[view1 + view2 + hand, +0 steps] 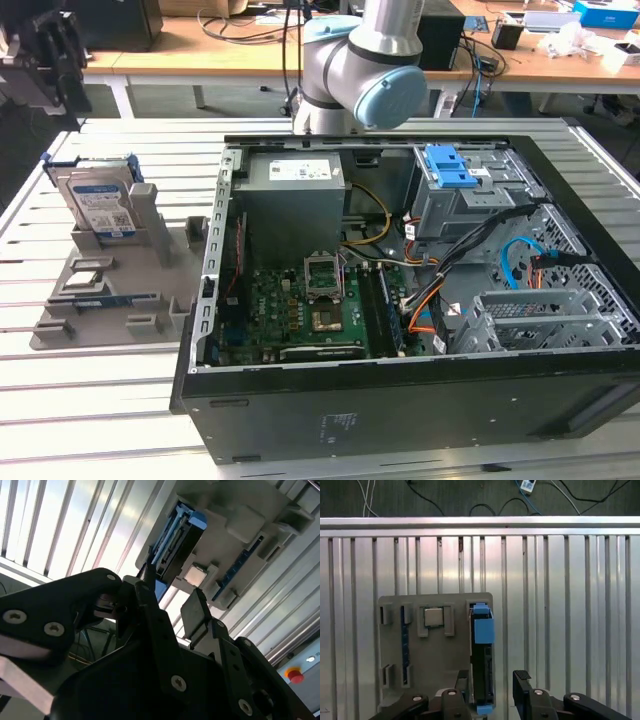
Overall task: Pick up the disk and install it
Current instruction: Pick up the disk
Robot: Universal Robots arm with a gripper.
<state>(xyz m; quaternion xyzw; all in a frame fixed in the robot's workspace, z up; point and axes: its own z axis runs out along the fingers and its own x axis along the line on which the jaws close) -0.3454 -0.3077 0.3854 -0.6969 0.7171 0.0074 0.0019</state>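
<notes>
The gripper [492,680] hangs open and empty (its fingers [522,687] well spread) over the disk [482,650], standing upright along one edge of the grey holder [435,660].

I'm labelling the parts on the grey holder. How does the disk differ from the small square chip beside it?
The disk stands on edge in its slot; the chip lies flat in a shallow recess. The disk is far larger and rises above the holder, while the chip sits low. The disk carries blue side rails and a white-and-blue label; the chip is plain pale metal. Both rest in the holder, outside the computer case.
</notes>
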